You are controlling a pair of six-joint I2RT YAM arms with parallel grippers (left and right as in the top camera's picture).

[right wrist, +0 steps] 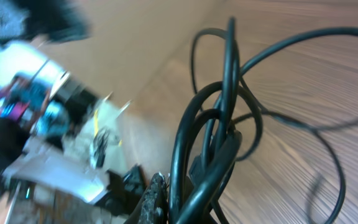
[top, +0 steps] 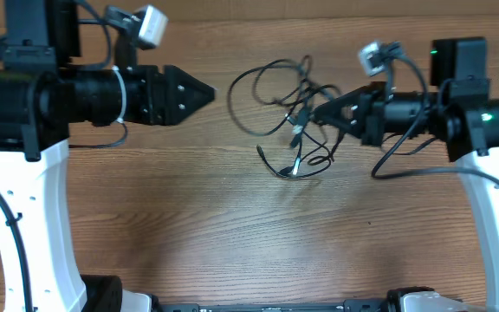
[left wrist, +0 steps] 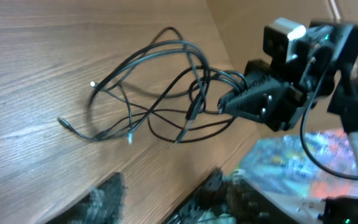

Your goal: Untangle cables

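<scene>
Cables: thin black cords are hanging in a loose tangle of overlapping loops from the right claw, above the wooden table, between the two arms, with small plugs trailing toward the bases.
Right claw: is pinching a bunch of strands at the tangle's right side.
Left claw: is hanging well apart from the cords, fingers seemingly spread, holding nothing.
Hard to see: blur is smearing the right wrist view, so the number of cords cannot be counted.
</scene>
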